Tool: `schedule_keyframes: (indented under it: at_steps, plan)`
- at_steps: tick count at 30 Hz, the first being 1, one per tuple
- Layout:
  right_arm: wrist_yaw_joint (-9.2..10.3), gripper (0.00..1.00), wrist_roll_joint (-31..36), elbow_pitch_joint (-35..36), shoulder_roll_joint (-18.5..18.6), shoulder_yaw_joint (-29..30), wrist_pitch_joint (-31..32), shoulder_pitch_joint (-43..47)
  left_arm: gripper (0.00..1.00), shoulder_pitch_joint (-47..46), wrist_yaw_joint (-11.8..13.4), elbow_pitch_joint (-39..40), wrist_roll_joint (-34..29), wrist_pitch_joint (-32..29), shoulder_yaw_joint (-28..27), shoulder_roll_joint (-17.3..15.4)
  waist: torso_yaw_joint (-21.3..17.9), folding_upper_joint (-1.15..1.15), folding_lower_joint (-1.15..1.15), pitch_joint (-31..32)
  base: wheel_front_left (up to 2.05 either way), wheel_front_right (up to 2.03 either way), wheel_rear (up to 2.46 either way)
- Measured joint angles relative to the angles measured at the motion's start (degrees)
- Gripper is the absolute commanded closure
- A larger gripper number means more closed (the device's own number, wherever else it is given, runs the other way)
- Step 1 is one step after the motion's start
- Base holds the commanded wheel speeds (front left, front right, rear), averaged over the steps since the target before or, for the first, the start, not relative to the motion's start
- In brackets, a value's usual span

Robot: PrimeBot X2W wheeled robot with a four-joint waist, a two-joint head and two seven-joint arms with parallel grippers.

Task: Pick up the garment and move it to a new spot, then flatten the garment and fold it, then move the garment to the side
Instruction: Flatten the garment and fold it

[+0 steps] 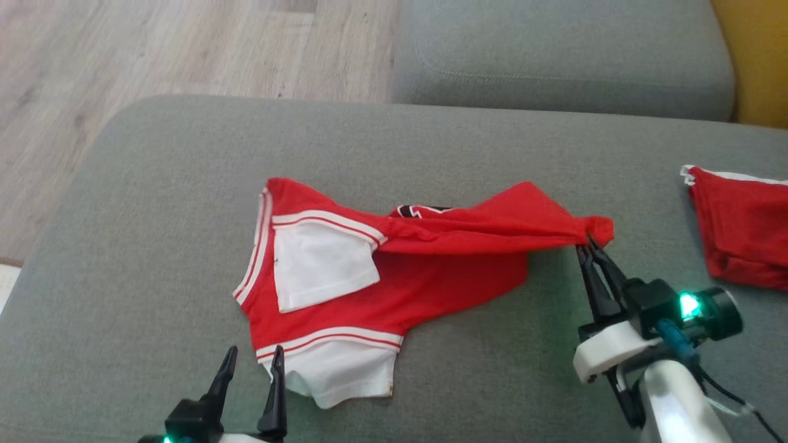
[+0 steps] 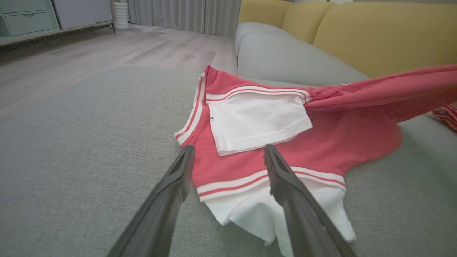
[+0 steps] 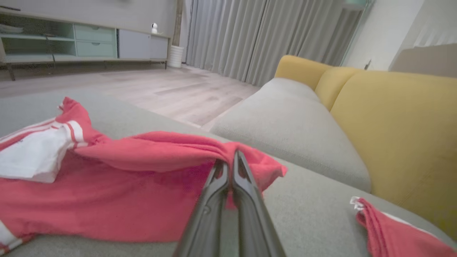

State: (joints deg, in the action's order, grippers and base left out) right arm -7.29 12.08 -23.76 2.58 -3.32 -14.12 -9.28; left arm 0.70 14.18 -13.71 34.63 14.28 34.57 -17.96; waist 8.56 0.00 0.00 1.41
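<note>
1. Head view first: my right gripper [image 1: 588, 243] has its two fingers pressed together on a bunched corner of the red garment [image 1: 431, 283]. That pinched corner sits right at the fingertips, raised off the grey cushion [image 1: 154, 246]. From the pinch, a band of red cloth runs away to that hand's left, toward the white sleeves and striped trim. The rest of the garment lies flat on the cushion, ahead of my left gripper [image 1: 255, 351]. That one stands with its fingers spread and nothing between them. Its right fingertip is at the striped hem by the near white sleeve; touching or not, I cannot tell. A second red cloth [image 1: 745, 234] lies well apart, off to the right hand's right. Past both hands I see a further seat cushion [image 1: 554, 55] and wooden floor [image 1: 123, 49].

2. Left wrist view: the fingers are wide apart and empty. The garment is directly ahead of the tips, and its red panel with the striped band shows between the two fingers. The near white sleeve passes behind the right finger. The other white sleeve lies just beyond the tips.

3. Right wrist view: the fingers are closed to a sliver, with a red fold clamped at the tips. The cloth spreads from there out to the left. The second red cloth sits low to the right, and the yellow sofa back [image 3: 410, 125] stands beyond.
</note>
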Motion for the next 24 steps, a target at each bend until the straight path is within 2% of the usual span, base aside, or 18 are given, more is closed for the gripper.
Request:
schedule_keyframes:
  at_steps: [7,10,15,20,24]
  plan:
    - [0.00,1.00,0.0,14.9,0.0,-1.0,3.5,3.9,0.00,0.3,0.0,0.8,0.0,0.0,-0.5,0.0,-0.6,0.00,0.00,1.6,0.00,0.00,0.00]
    - [0.00,1.00,0.2,18.6,0.0,-1.8,4.4,4.4,0.00,0.7,0.0,1.0,0.0,0.0,-0.7,0.0,-0.5,0.00,0.00,1.9,0.00,0.00,0.00]
    - [0.00,1.00,1.6,28.7,0.0,-3.3,9.1,4.6,0.00,0.9,0.0,1.5,-0.5,0.0,-1.4,-0.1,0.7,0.00,0.00,2.1,0.00,0.00,0.00]
    - [0.00,1.00,2.6,33.0,0.0,-4.8,12.2,2.1,0.00,0.9,0.0,2.4,-0.9,0.0,-1.7,0.0,2.0,0.00,0.00,1.6,0.00,0.00,0.00]
    - [0.00,1.00,4.2,30.8,0.0,-3.1,14.0,-4.5,0.00,0.9,0.0,2.8,-1.4,0.0,-2.2,0.4,3.6,0.00,0.00,0.9,0.00,0.00,0.00]
